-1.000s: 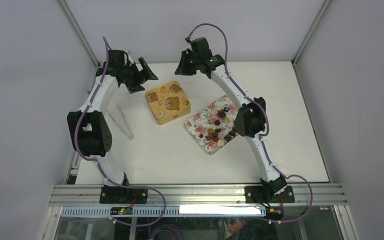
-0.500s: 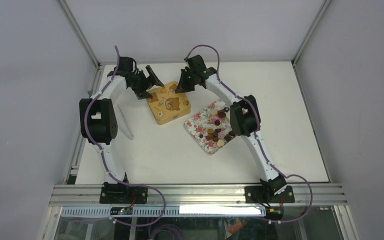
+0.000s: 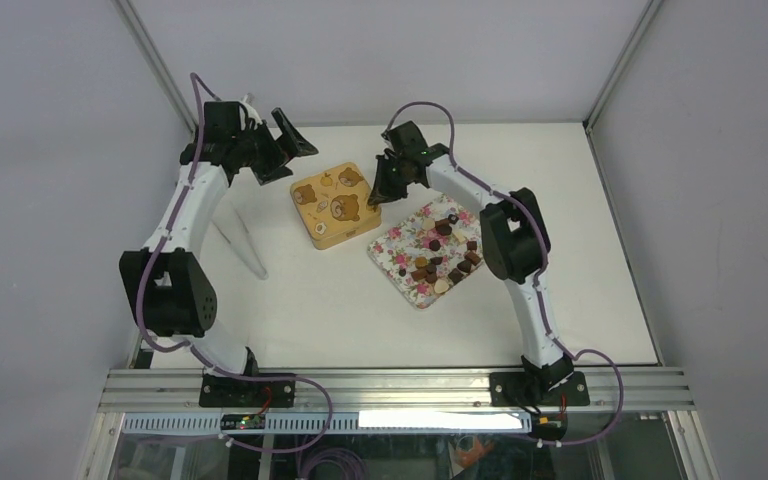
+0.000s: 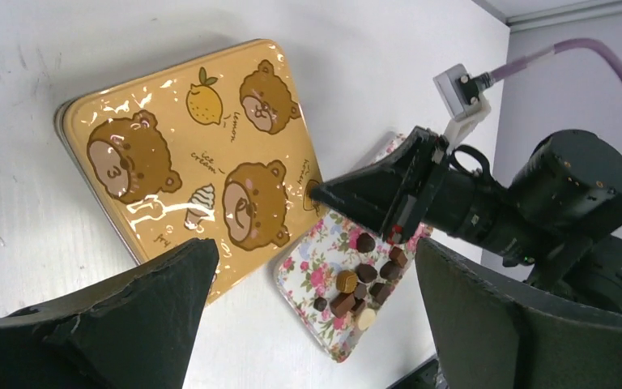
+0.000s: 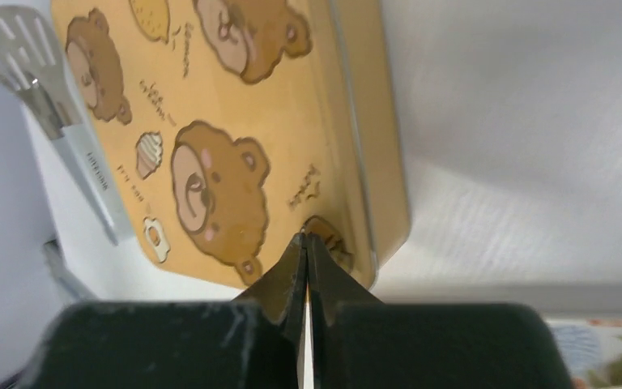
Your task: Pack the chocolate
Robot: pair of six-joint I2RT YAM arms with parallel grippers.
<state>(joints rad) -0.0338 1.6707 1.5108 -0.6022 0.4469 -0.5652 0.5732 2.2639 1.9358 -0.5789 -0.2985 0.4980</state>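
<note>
Counter (image 3: 310,300) w/ bear tin (image 3: 336,205), lid on, floral tray (image 3: 392,243) just beside on right. Chocolate (image 3: 438,262) loose on tray. Right fingers (image 3: 375,197) pressed together, empty, tip at tin's right edge; nearer arm, choc. back toward its base. Left fingers (image 3: 286,150) wide apart, off tin's far-left corner.

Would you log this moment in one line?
left pincer open | right pincer shut by yellow bear-print tin | chocolate pieces on pink-flowered tray
</note>
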